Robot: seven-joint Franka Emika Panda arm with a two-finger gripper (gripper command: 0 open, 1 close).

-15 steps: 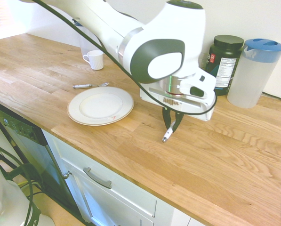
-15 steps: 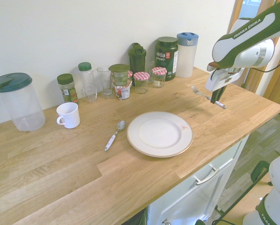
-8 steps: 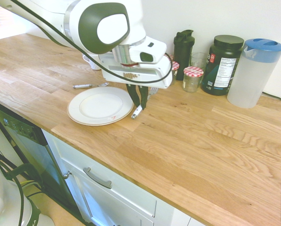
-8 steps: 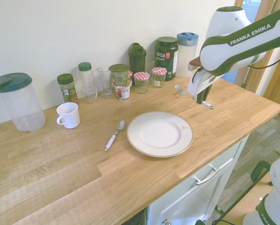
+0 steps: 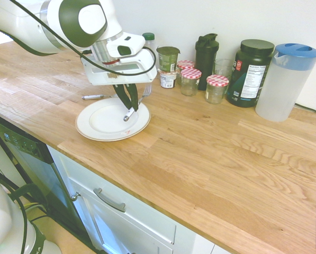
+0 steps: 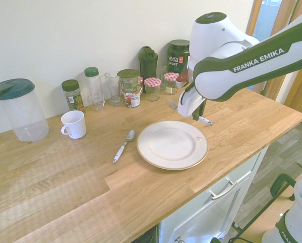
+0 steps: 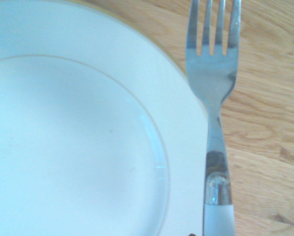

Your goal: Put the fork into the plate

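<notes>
First exterior view: high, off the counter's front edge, facing obliquely along the wooden counter [image 5: 210,159] toward the wall; arm enters from 10 o'clock.

Second exterior view: high, from the opposite end, facing the same wall; arm enters from 3 o'clock, and the counter [image 6: 65,177] runs out to 9 o'clock.

Both moderately distant; shared ground is the plate [image 5: 94,129] [image 6: 156,157], the spoon [image 5: 97,96] [image 6: 123,145] and the jar row.

Wrist view: very near, looking steeply down; plate [image 7: 78,147] fills it, fork [image 7: 213,88] toward 3 o'clock.
</notes>
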